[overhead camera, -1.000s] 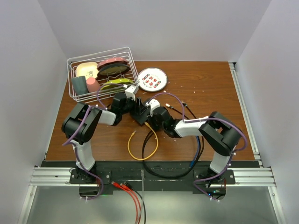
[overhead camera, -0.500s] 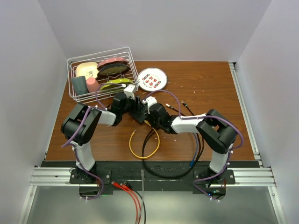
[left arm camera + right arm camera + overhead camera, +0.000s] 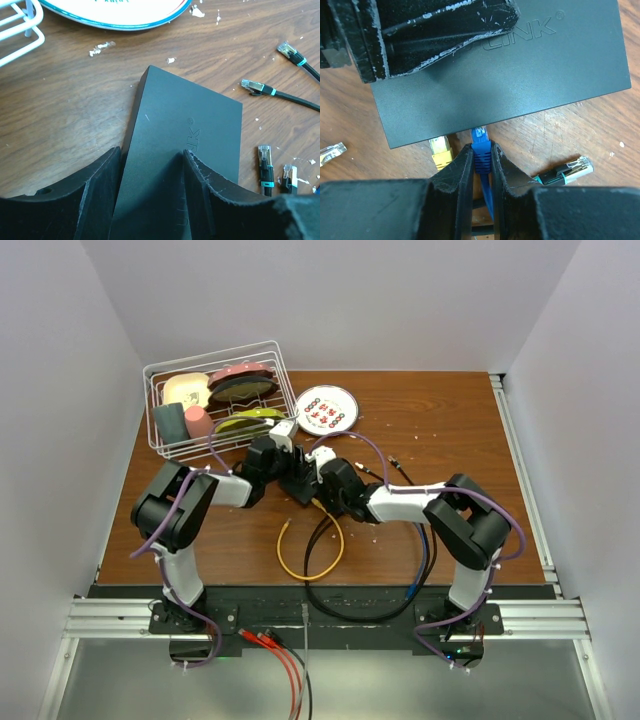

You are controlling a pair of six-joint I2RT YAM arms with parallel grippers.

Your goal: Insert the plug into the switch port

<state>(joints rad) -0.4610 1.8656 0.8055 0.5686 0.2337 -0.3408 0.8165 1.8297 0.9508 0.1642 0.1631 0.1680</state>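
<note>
Right at switch port (image 3: 479, 128), blue plug (image 3: 480, 145)

I see a white wire basket (image 3: 214, 397) at the desk's (image 3: 450, 420) far left corner, holding plates and cups. Just right of the basket lies a round patterned plate (image 3: 327, 409). Nearer me than the basket, a yellow cable (image 3: 300, 552) loops beside a black cable (image 3: 322, 540), and white crumbs (image 3: 102, 46) dot the wood near the plate.

Yellow plug (image 3: 440, 150) near blue plug (image 3: 481, 145), not touching
</note>
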